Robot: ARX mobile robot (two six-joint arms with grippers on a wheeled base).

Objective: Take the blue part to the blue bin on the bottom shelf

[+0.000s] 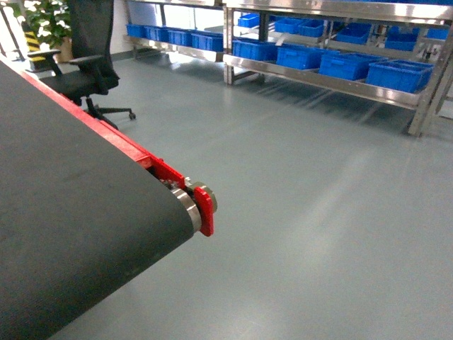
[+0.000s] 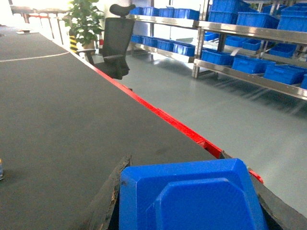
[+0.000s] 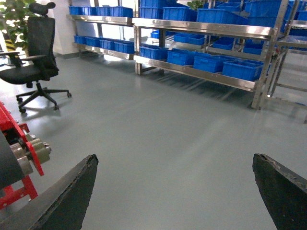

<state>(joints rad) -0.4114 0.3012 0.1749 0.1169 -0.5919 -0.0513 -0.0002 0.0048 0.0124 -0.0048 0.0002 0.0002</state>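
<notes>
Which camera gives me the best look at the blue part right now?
The left wrist view: the blue part fills the lower frame, sitting between the left gripper's fingers. The head and right wrist views show no part, only blue bins on distant racks.

A black belt table (image 1: 64, 234) with a red frame (image 1: 152, 161) fills the left — beyond its far edge, an office chair (image 1: 88, 53) and potted plant (image 1: 42, 18).

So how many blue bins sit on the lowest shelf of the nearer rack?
4, in a row along that shelf: left bin, second bin, third bin, right bin. More may be hidden behind them.
</notes>
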